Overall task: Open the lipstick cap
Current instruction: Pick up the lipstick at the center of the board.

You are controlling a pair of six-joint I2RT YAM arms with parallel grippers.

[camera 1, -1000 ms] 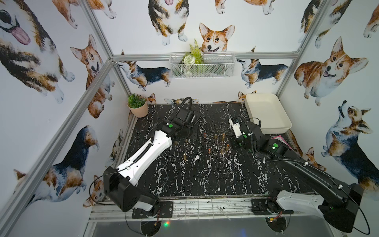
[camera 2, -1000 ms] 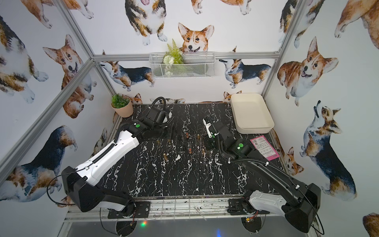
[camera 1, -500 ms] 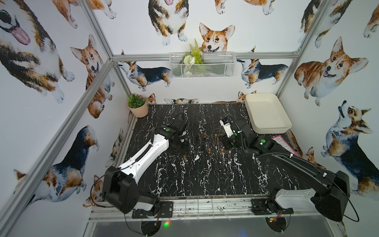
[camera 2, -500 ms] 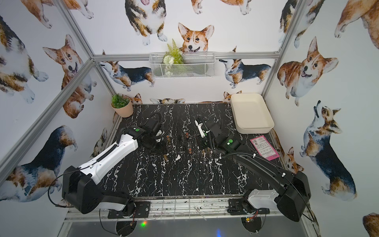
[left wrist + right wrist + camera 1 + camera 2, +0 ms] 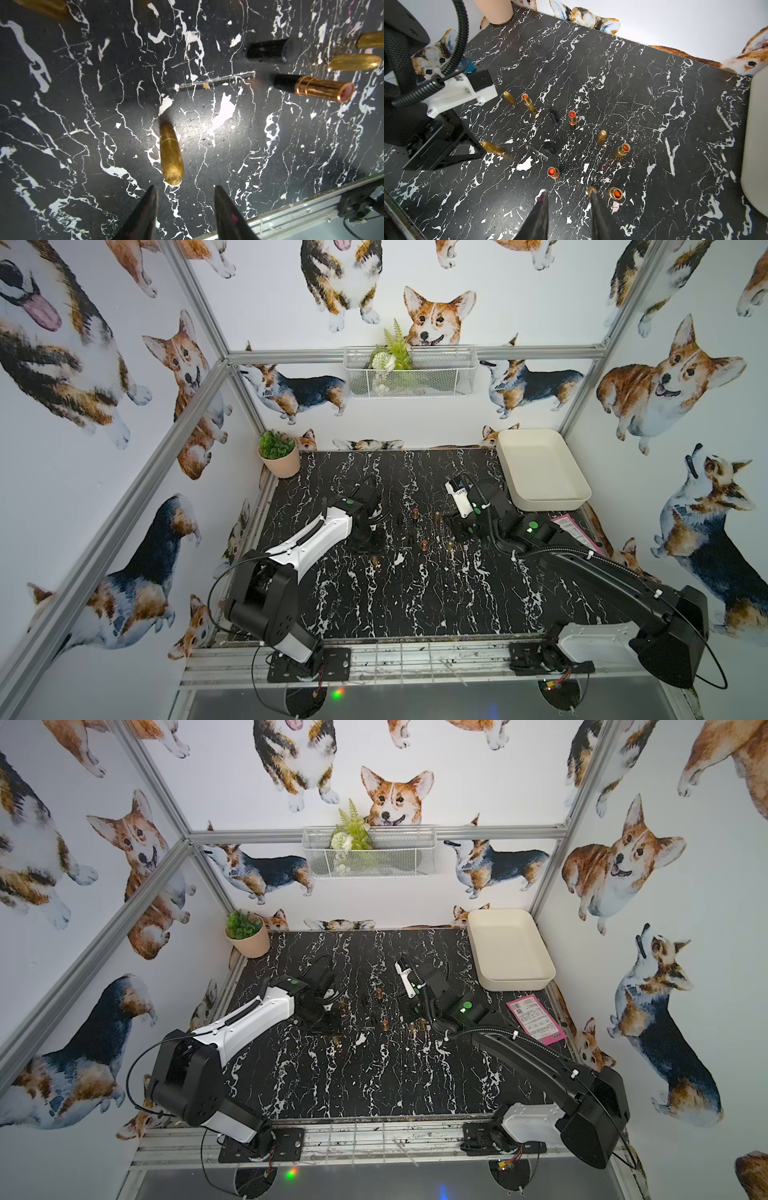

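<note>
Five uncapped lipsticks (image 5: pixel 572 117), wire basket (image 5: pixel 440 379) holding fern (image 5: pixel 397 349)

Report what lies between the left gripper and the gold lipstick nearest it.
Nothing: only bare marble tabletop separates the left gripper from the gold lipstick, in the left wrist view.

This is a purpose-built robot test cell: an aluminium frame (image 5: pixel 540 352) holds corgi-print wall panels (image 5: pixel 270 302) around a black marble-look bench (image 5: pixel 415 605), with the left arm (image 5: pixel 307 539) and right arm (image 5: pixel 602 572) bolted to a front rail (image 5: pixel 415 659).

Bright even lighting, glare patch on tabletop (image 5: pixel 207 124), wide-angle edge distortion
</note>
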